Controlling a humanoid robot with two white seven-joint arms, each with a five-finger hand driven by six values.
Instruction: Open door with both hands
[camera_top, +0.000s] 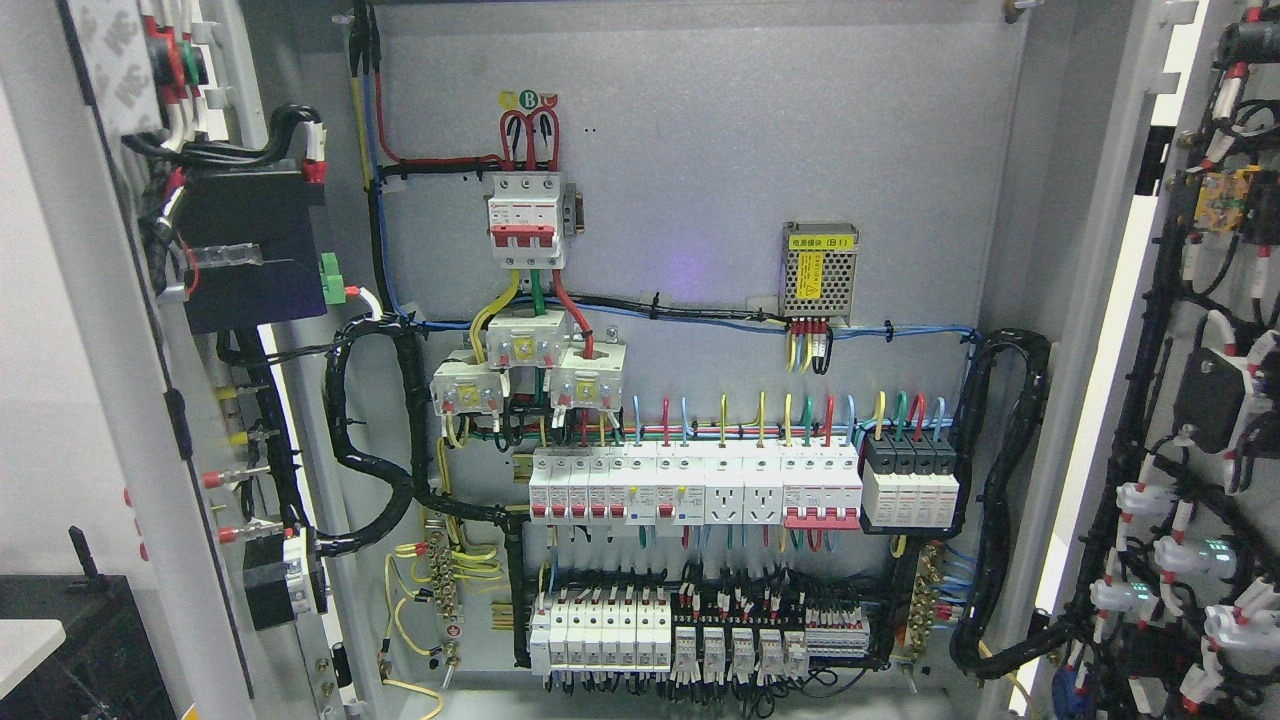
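Grey cabinet backplate (700, 150) faces the camera — both tall doors (110, 400) swung outward, upright; no robot hand visible.

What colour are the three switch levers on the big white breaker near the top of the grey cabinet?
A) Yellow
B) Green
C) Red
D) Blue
C: the big white three-pole breaker, mounted high on the grey metal back panel, has three red levers side by side across its front. Both cabinet doors are swung open, and neither robot hand is in the picture.
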